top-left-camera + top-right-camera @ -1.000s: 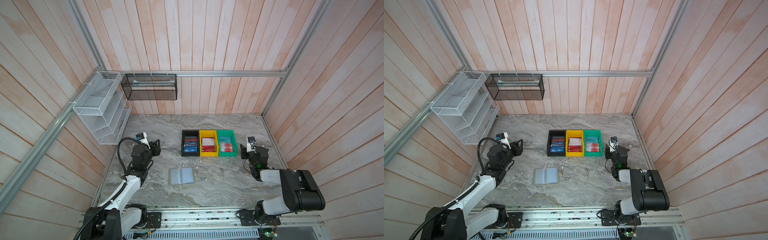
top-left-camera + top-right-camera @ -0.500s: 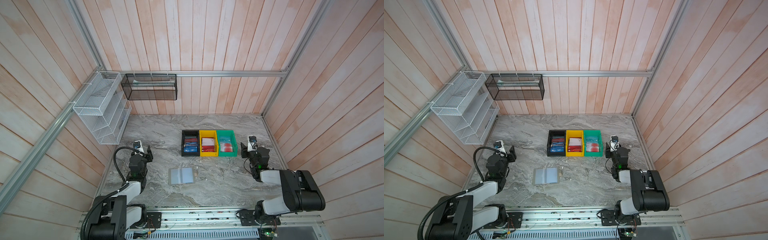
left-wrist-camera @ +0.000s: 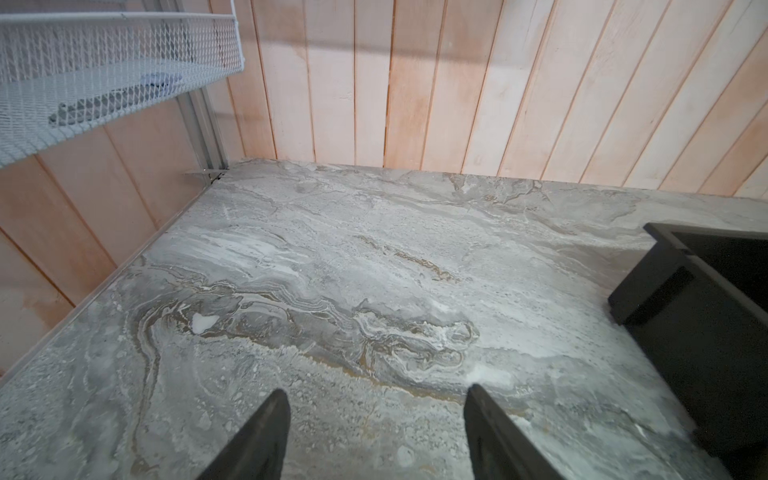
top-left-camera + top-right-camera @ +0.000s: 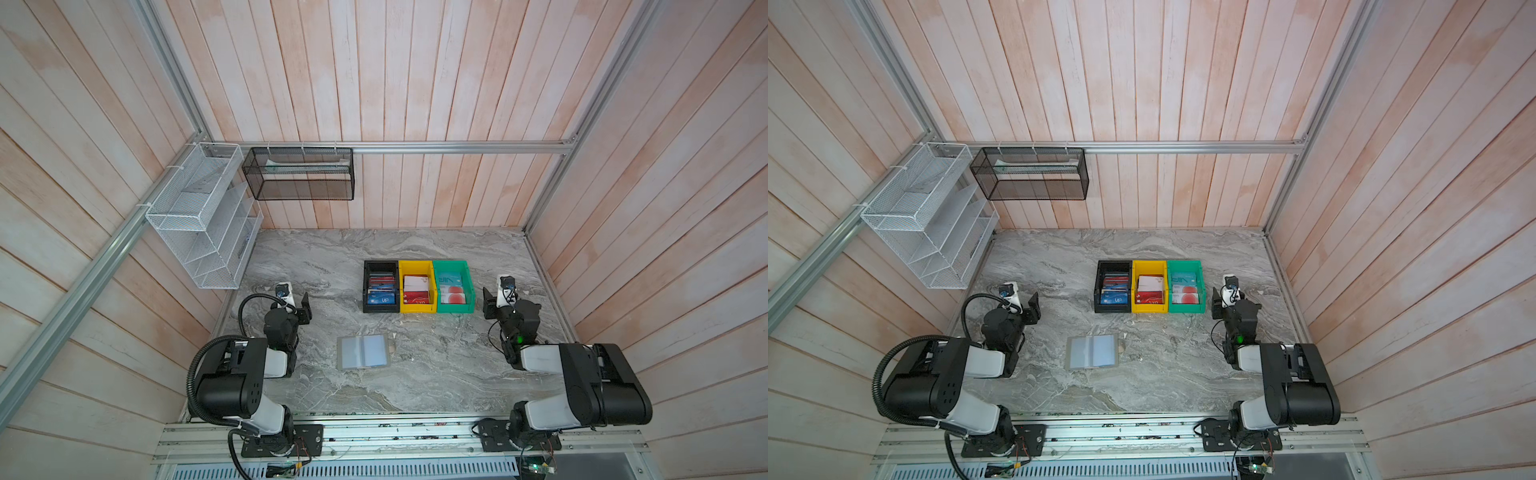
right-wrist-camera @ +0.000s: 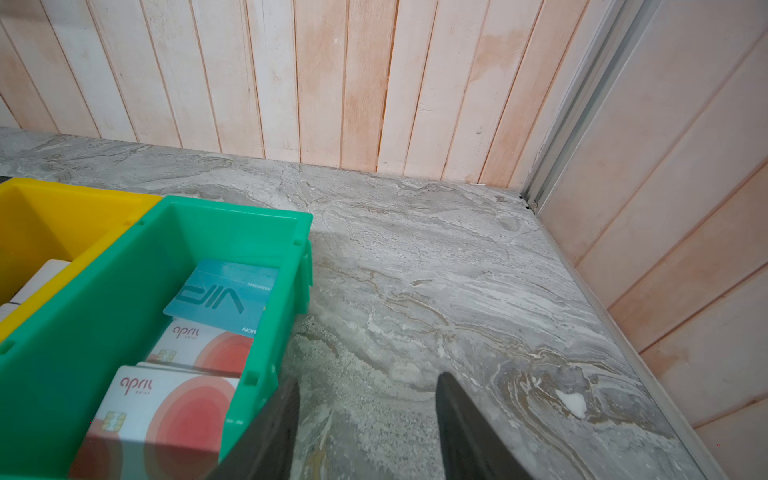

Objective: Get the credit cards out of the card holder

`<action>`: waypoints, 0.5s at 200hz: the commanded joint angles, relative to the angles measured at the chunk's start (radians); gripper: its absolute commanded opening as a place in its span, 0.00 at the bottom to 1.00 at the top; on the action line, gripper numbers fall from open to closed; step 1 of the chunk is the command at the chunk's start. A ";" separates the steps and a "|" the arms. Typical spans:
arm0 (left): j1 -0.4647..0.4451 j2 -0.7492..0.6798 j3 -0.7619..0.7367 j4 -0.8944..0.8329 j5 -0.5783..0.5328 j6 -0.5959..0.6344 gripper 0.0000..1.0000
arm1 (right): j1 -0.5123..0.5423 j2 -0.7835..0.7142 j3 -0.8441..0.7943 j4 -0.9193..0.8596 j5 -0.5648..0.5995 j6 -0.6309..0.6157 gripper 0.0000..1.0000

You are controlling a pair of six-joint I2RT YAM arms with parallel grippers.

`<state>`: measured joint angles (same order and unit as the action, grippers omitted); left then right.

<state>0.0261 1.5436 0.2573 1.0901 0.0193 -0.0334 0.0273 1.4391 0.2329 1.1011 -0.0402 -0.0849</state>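
Clock: 12 is the back wall in the top views, with the dial centred on the card holder.
Card holder (image 4: 363,352): it's lying open and flat in the middle of the bench (image 4: 436,374), untouched. The sleeves look plain grey, and I can make out no card colour from up here.
Credit cards (image 5: 224,297): they're sitting in the three bins at 12 to 1, well apart from the holder.
Left tool (image 3: 378,392): jaws wide with nothing between them, over bare bench at 9 to 10.
Right tool (image 5: 370,379): jaws apart and empty too, out at 2 to 3, with one finger just beside the green bin (image 5: 232,212).
Stage: the job looks all but finished to me. You only need to confirm no card hides in a sleeve.
Risk one: swing the right tool toward 9 and you clip that green wall. That likely shoves the whole row, since the yellow bin (image 5: 62,187) and black bin (image 3: 706,316) stand tight alongside.
Risk two: go back for the holder and a low finger may just skate it across the smooth marble. It looks thin and light.
Risk three: raise the left arm carelessly and you meet the white wire rack (image 3: 104,62), which overhangs at 10 to 11.
Edges: the side walls hug both arms at 9 and 3, and the front rail sits at 6.
Open room: there's plenty of bare bench from 3 round to 8, and more behind the bins toward 12.
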 commanded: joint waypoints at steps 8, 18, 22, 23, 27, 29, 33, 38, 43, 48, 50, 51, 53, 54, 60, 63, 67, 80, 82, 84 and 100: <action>0.005 -0.003 0.035 0.010 0.063 0.034 0.74 | -0.006 0.096 -0.123 0.384 0.053 0.035 0.57; 0.005 -0.001 0.034 0.013 0.063 0.033 0.95 | -0.006 0.144 -0.112 0.440 0.050 0.028 0.57; 0.005 -0.003 0.035 0.007 0.062 0.033 1.00 | -0.006 0.135 -0.101 0.400 0.052 0.031 0.57; 0.005 -0.003 0.036 0.007 0.063 0.033 1.00 | -0.007 0.131 -0.098 0.387 0.054 0.032 0.57; 0.005 -0.003 0.036 0.007 0.063 0.033 1.00 | -0.008 0.111 -0.083 0.326 0.054 0.032 0.57; 0.005 -0.003 0.036 0.008 0.062 0.033 1.00 | -0.008 0.098 -0.074 0.292 0.050 0.028 0.57; 0.005 -0.002 0.034 0.011 0.062 0.033 1.00 | -0.009 0.077 -0.058 0.224 0.047 0.029 0.57; 0.005 -0.002 0.035 0.011 0.061 0.032 1.00 | -0.013 0.057 -0.039 0.160 0.042 0.030 0.58; 0.005 -0.001 0.035 0.007 0.061 0.033 1.00 | -0.019 0.062 -0.030 0.158 0.032 0.032 0.58; 0.005 -0.003 0.035 0.010 0.061 0.033 1.00 | -0.023 0.077 -0.032 0.183 0.036 0.044 0.58; 0.005 -0.003 0.035 0.011 0.061 0.033 1.00 | -0.025 0.081 -0.033 0.194 0.037 0.049 0.58; 0.005 -0.003 0.034 0.011 0.060 0.033 1.00 | -0.025 0.082 -0.033 0.197 0.037 0.052 0.58; 0.005 -0.004 0.034 0.010 0.059 0.033 1.00 | -0.026 0.085 -0.035 0.203 0.037 0.053 0.58; 0.005 -0.004 0.035 0.010 0.059 0.033 1.00 | -0.027 0.086 -0.035 0.205 0.037 0.054 0.58; 0.005 -0.003 0.035 0.010 0.059 0.033 1.00 | -0.027 0.085 -0.035 0.203 0.036 0.053 0.59; 0.005 -0.003 0.033 0.010 0.060 0.033 1.00 | -0.027 0.084 -0.033 0.193 0.035 0.051 0.60; 0.004 -0.004 0.035 0.010 0.059 0.033 1.00 | -0.027 0.078 -0.030 0.180 0.035 0.048 0.61; 0.005 -0.002 0.034 0.009 0.061 0.032 1.00 | -0.027 0.072 -0.025 0.165 0.031 0.047 0.83; 0.005 -0.003 0.035 0.009 0.061 0.033 1.00 | -0.027 0.073 -0.026 0.170 0.032 0.047 0.93; 0.005 -0.003 0.034 0.009 0.061 0.033 1.00 | -0.027 0.075 -0.028 0.173 0.033 0.048 0.97; 0.005 -0.004 0.035 0.011 0.059 0.033 1.00 | -0.027 0.072 -0.025 0.163 0.033 0.048 0.98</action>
<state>0.0261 1.5433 0.2768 1.0874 0.0711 -0.0174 0.0040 1.5246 0.1993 1.2808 -0.0120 -0.0494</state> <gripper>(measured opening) 0.998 0.953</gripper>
